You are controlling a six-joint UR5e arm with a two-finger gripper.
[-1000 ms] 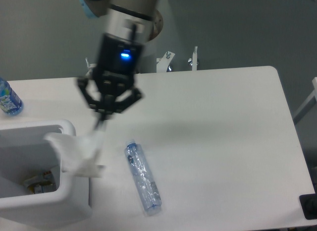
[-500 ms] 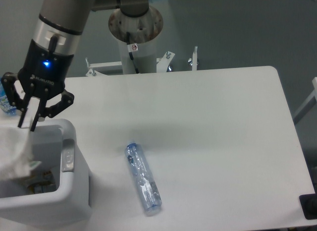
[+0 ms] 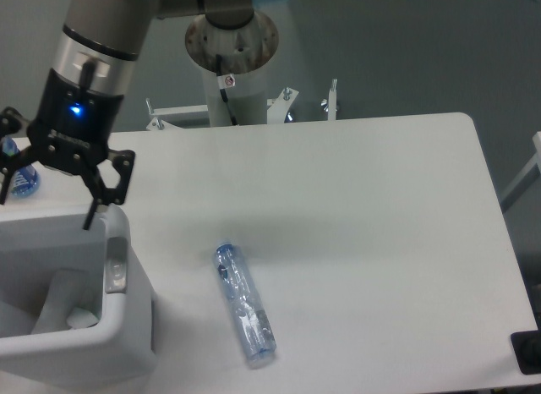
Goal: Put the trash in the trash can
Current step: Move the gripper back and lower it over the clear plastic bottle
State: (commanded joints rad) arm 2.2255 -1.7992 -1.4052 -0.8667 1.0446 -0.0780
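Observation:
My gripper (image 3: pixel 46 208) hangs open over the back edge of the white trash can (image 3: pixel 93 347) at the left of the table, with nothing between its fingers. The crumpled white wad (image 3: pixel 66 299) lies inside the can, below the gripper. A crushed clear bluish bottle (image 3: pixel 244 304) lies flat on the table to the right of the can, well apart from the gripper. The can's rim carries a grey oval tab (image 3: pixel 116 264) on its right edge.
An intact water bottle with a blue label (image 3: pixel 24 179) stands at the table's left edge behind the can, partly hidden by a gripper finger. The arm's base column (image 3: pixel 231 56) rises behind the table's back edge.
The gripper carried the white wad leftward over the can, then opened. The wad dropped out of the fingers into the can. The crushed bottle has not moved.

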